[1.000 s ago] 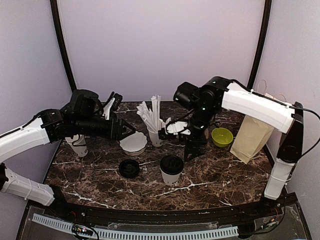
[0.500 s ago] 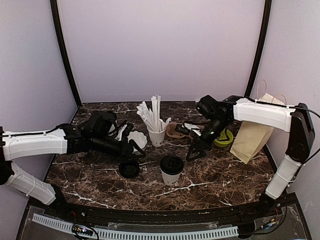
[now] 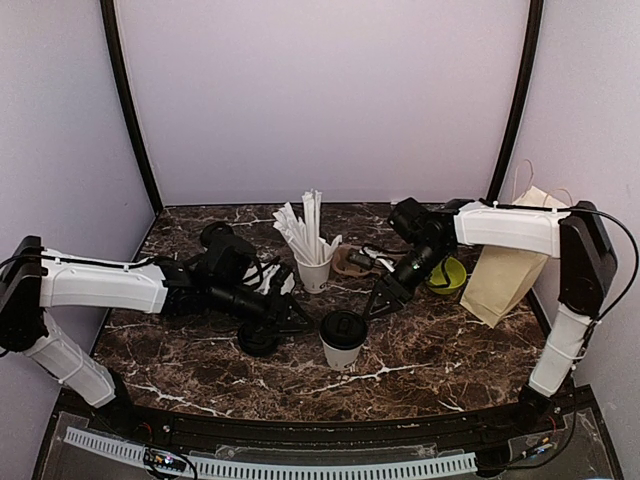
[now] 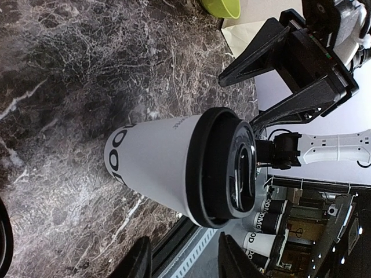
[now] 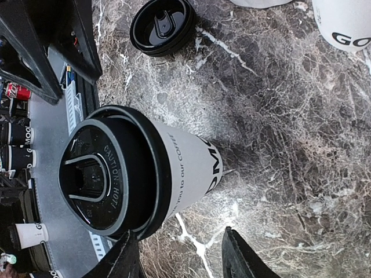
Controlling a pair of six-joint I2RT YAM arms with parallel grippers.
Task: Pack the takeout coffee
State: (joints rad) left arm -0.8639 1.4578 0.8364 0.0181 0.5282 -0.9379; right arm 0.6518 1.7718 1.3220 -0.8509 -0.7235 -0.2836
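Observation:
One takeout coffee cup (image 3: 343,340), white with black lettering and a black lid, stands at the table's front middle. It also shows in the left wrist view (image 4: 168,165) and the right wrist view (image 5: 174,168). My left gripper (image 3: 292,316) is open just left of it, low over the table; its fingers (image 4: 138,262) stop short of the cup. My right gripper (image 3: 378,302) is open just right of the cup, and its fingers (image 5: 239,255) are clear of it too. A loose black lid (image 3: 258,338) lies left of the cup. The second coffee cup is hidden behind my left arm.
A small white cup of straws (image 3: 313,270) stands behind the coffee, with a brown holder (image 3: 350,262) beside it. A green bowl (image 3: 447,272) and a brown paper bag (image 3: 505,270) are at the right. A white lettered cup base (image 5: 348,23) is cut off at the frame edge.
Both arms have dropped low and closed in on the lidded cup, the left one reaching right and the right one reaching left. The left arm now covers the bowl and second cup.

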